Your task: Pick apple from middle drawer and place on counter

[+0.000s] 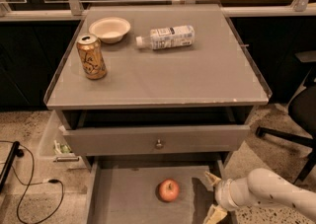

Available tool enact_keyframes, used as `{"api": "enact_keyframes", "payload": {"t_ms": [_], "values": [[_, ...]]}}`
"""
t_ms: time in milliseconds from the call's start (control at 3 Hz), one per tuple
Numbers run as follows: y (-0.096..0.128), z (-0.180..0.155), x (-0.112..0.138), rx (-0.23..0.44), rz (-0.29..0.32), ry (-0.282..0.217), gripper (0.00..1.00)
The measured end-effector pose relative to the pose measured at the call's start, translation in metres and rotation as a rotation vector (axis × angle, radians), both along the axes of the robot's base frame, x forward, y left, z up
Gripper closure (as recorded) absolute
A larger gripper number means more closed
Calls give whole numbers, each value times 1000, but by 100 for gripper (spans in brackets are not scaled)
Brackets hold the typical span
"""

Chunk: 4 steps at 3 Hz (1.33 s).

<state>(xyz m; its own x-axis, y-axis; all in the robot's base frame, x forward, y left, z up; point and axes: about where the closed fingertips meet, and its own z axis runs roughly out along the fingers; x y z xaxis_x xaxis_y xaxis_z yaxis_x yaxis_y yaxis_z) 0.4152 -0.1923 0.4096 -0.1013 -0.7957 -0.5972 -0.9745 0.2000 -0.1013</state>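
Observation:
The red apple (169, 190) lies on the floor of the pulled-out middle drawer (123, 201), near its middle. My gripper (214, 197) sits at the drawer's right side, about a hand's width right of the apple, at roughly its height. Its two pale fingers are spread apart, one above and one below, and hold nothing. The white arm runs off to the lower right. The grey counter (197, 75) is above, with a thin raised rim.
On the counter stand a gold can (91, 56), a cream bowl (109, 29) and a lying plastic bottle (166, 37). The upper drawer with a round knob (158, 144) juts out slightly over the middle drawer. An office chair (296, 114) is at right; cables (29, 188) lie at left.

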Motion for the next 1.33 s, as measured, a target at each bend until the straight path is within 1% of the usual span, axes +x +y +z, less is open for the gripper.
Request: {"api": "enact_keyframes", "payload": {"t_ms": [333, 667, 1000, 1333], "values": [[18, -18, 3, 48, 23, 2, 0], [58, -40, 12, 122, 96, 3, 0], [91, -53, 19, 185, 160, 5, 0], [111, -52, 28, 244, 198, 0, 0]]}}
